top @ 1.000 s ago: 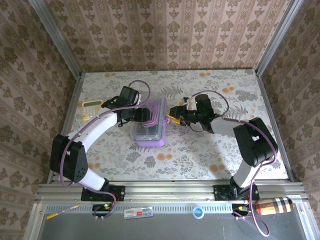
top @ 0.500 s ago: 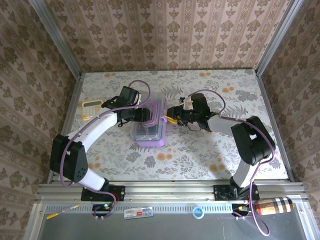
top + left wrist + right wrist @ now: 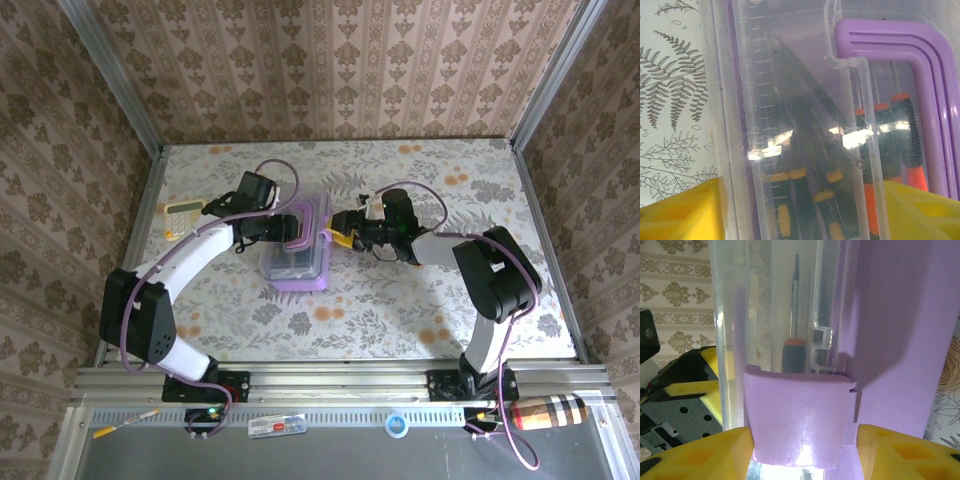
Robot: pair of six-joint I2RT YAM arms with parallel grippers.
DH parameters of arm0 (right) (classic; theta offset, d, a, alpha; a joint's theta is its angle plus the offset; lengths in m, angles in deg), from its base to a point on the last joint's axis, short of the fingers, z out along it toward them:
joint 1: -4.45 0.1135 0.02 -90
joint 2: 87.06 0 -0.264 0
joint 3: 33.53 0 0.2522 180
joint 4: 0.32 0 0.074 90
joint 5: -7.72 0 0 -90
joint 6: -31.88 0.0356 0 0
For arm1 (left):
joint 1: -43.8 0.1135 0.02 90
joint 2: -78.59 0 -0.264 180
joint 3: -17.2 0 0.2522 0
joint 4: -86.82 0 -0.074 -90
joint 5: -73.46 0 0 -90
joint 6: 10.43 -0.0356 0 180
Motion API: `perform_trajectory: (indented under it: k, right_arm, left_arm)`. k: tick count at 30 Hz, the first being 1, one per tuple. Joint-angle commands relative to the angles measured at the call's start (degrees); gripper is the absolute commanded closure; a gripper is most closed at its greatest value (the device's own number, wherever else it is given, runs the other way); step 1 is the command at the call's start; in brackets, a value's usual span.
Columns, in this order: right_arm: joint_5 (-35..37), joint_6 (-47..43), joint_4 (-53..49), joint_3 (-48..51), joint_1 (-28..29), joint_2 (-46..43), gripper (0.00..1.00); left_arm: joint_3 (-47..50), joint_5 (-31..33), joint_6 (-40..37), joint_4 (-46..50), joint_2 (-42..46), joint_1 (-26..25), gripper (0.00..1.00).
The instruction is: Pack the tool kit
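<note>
The tool kit [image 3: 297, 262], a purple box with its clear lid [image 3: 805, 100] down, lies mid-table. Black screwdrivers with orange bands and pliers with yellow bands [image 3: 880, 145] show through the lid, beside the purple handle [image 3: 935, 100]. My left gripper [image 3: 288, 230] sits on top of the box, and its yellow fingers [image 3: 680, 215] clasp the raised clear part of the lid. My right gripper [image 3: 338, 236] is at the box's right side. Its jaws flank the purple latch [image 3: 797, 415]: the left finger [image 3: 695, 455] touches it and the right one stands just off it. A screwdriver [image 3: 792, 330] shows behind the latch.
A yellow calculator [image 3: 184, 217] lies at the left edge of the table, near the left arm. Patterned walls close in the left, back and right sides. Bare floral tabletop [image 3: 330, 320] stretches in front of the box.
The right gripper has slid left up against the box's right side, and its jaws have widened around the latch. The left arm and the box have not moved.
</note>
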Motion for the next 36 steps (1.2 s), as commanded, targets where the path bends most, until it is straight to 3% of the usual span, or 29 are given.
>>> perform_trajectory:
  k: [1, 8, 29, 36]
  right_arm:
    - [-1.33, 2.89, 7.31, 1.32, 1.06, 0.32, 0.41]
    - [-1.43, 6.23, 12.40, 2.68, 1.26, 0.63, 0.41]
    - [-0.38, 1.76, 3.64, -1.01, 1.96, 0.61, 0.35]
    - [0.69, -0.70, -1.94, -2.54, 1.96, 1.35, 0.37]
  left_arm:
    - [2.97, -1.14, -0.72, 7.36, -4.01, -0.32, 0.47]
    - [2.64, -1.58, -0.57, 7.03, -4.41, -0.32, 0.48]
    - [3.15, -1.36, -0.63, 7.21, -3.72, -0.32, 0.48]
    - [3.03, -1.53, -0.51, 7.12, -3.72, -0.31, 0.48]
